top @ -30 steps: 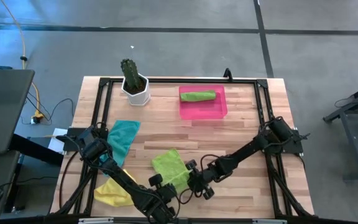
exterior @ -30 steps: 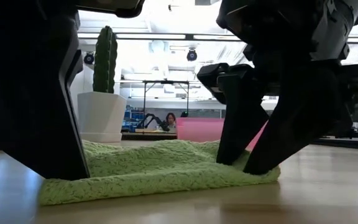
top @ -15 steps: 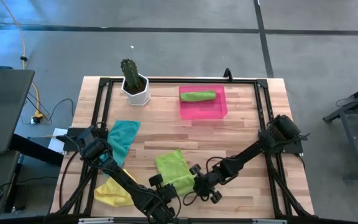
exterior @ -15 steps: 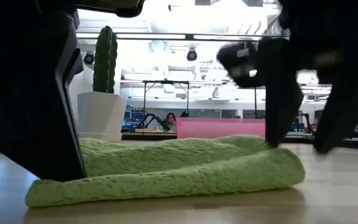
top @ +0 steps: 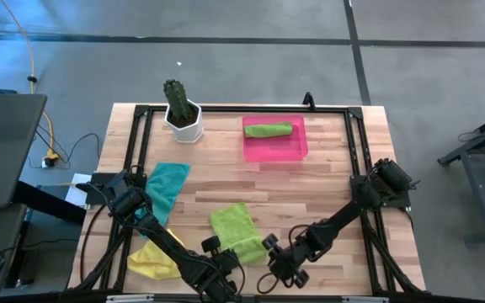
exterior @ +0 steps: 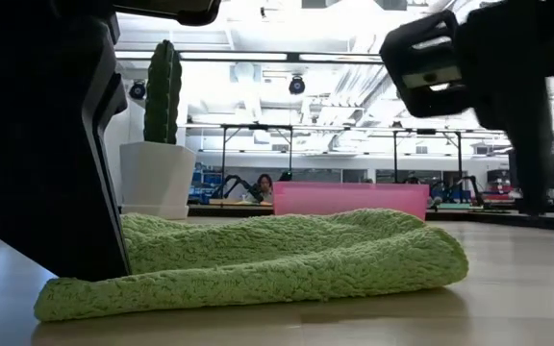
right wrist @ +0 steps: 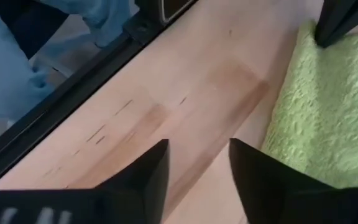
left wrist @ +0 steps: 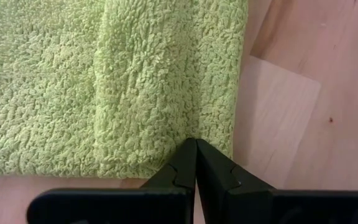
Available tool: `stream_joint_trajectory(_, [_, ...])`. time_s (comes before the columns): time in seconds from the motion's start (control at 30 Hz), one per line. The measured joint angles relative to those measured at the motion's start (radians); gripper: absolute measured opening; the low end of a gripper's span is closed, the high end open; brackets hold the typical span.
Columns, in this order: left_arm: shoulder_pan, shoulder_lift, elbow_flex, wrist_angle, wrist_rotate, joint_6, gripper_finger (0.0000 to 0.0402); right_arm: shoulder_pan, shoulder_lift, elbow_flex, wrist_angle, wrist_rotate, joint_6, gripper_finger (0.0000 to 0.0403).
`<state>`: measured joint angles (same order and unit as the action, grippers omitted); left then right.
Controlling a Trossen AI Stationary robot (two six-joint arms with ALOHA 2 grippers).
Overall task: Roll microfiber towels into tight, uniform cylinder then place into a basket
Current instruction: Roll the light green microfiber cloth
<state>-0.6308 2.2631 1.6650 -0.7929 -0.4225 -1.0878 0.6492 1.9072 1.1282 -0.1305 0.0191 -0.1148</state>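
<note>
Near the table's (top: 327, 181) front edge, my left hand (left wrist: 196, 163) presses clenched on the folded lime green towel (top: 236, 230); my right hand (right wrist: 194, 177) hangs released beside it.

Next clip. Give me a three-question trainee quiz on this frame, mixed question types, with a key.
1. True or false: a rolled green towel already lies in the pink basket.
2. Which pincer is shut at the edge of the flat green towel: A left, B right?
3. Fill in: the teal towel lies near the table's ___ side.

Key: 1 true; 2 A; 3 left
</note>
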Motion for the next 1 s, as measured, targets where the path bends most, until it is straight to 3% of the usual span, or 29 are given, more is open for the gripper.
stream_joint_trajectory(0.1, [0.000, 0.000, 0.000, 0.000, -0.001, 0.000, 0.0000, -0.008, 0.005, 0.001, 0.025, 0.009, -0.041, 0.0198])
stream_joint_trajectory(0.23, [0.000, 0.000, 0.000, 0.001, -0.003, 0.000, 0.0000, -0.017, 0.027, 0.001, 0.042, 0.122, -0.107, 0.0251])
stream_joint_trajectory(0.4, [-0.001, 0.000, 0.000, 0.012, -0.002, 0.000, 0.0000, -0.033, 0.067, 0.001, 0.039, 0.212, -0.130, 0.0274])
stream_joint_trajectory(0.73, [-0.001, 0.000, 0.000, 0.014, 0.003, 0.000, 0.0000, -0.070, 0.111, 0.007, 0.052, 0.192, -0.030, 0.0243])
stream_joint_trajectory(1.0, [-0.006, 0.000, 0.000, 0.075, 0.024, 0.053, 0.0000, -0.101, 0.114, 0.006, 0.048, 0.187, 0.103, 0.0160])
